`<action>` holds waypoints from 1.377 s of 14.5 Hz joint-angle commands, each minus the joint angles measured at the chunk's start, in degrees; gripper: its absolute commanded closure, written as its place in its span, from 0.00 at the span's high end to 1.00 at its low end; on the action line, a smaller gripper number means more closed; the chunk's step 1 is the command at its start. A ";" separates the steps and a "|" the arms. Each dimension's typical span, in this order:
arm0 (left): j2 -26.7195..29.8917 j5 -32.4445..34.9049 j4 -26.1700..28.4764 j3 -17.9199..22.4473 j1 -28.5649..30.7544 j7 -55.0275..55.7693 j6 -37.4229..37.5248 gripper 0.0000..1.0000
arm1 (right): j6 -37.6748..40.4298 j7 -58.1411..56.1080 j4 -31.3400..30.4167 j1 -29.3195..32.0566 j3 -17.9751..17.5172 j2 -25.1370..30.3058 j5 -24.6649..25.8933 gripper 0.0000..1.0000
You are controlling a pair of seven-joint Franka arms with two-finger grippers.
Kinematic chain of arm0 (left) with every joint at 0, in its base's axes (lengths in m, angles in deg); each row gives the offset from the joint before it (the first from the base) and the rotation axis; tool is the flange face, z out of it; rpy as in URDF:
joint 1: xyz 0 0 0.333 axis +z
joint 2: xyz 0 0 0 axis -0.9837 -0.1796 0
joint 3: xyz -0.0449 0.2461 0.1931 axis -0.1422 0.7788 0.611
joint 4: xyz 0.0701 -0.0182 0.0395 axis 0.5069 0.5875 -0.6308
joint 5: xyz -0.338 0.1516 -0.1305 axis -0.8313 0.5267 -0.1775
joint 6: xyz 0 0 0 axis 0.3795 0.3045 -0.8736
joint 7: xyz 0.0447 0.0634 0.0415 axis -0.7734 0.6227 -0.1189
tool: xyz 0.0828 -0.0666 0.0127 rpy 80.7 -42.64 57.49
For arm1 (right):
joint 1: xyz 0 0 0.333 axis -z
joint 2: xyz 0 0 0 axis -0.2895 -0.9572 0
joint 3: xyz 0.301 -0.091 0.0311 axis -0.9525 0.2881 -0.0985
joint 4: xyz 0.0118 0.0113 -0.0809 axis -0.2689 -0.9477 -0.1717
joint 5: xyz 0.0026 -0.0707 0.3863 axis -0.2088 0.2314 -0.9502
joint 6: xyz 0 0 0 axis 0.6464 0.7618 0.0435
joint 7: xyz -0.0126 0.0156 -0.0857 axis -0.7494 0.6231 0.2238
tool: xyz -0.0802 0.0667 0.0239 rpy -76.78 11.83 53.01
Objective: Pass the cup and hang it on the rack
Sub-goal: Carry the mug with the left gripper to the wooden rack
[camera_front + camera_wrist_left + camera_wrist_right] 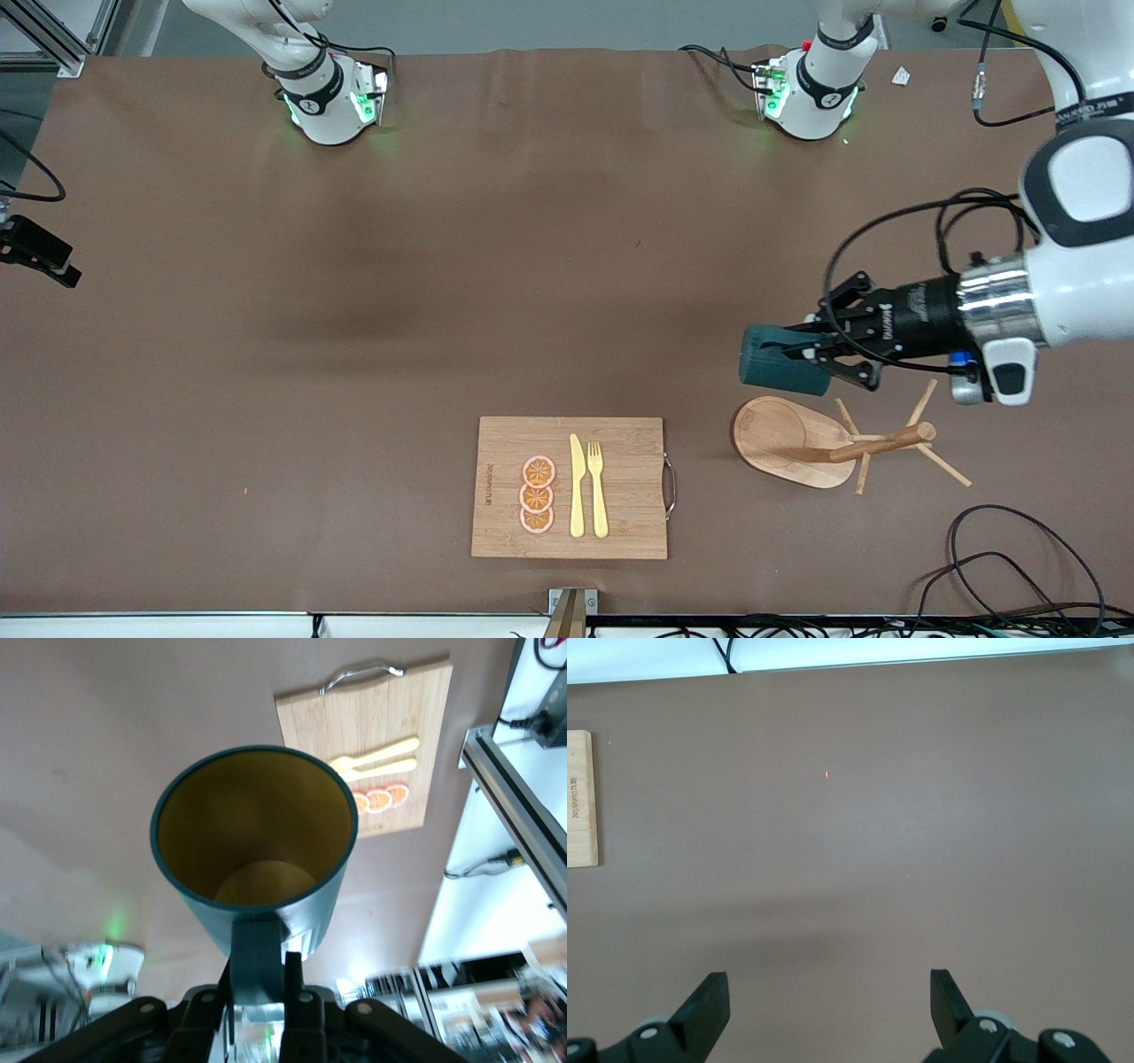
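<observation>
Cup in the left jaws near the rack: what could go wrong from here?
1. The left gripper pinches the cup only by its handle, so it could swing or slip.
2. That grip covers the handle, leaving little room for a peg.
3. The rack stands loose and could tip.

Even overhead light is washing the brown desk, leaving only soft, broad shadows lying across its middle. Green lamps are glowing at both arm bases. In the left wrist view, the background at the edge is smearing into blur, while a white strip is glaring along the right wrist view's border.
</observation>
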 commanded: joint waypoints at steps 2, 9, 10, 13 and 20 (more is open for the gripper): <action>-4.22 -9.95 0.00 -0.47 4.69 -4.11 1.21 0.00 | -1.23 0.90 -4.44 0.51 -0.74 3.83 0.49 1.00; -10.03 -17.71 -0.53 -0.21 7.86 -3.84 -1.68 0.04 | 3.07 0.72 -1.89 0.24 -0.92 3.57 0.67 1.00; -10.30 -17.71 -0.79 -0.12 7.86 -4.11 -1.87 0.04 | 3.16 0.72 -1.89 0.24 -0.92 3.57 0.67 1.00; -10.91 -17.62 -1.32 0.14 8.12 -4.55 -3.96 0.04 | 3.07 0.72 -1.89 0.24 -0.92 3.57 0.58 1.00; -12.32 -16.92 -1.23 0.23 10.05 -7.53 -4.95 0.06 | 2.90 0.63 -1.10 0.24 -0.92 3.31 0.76 1.00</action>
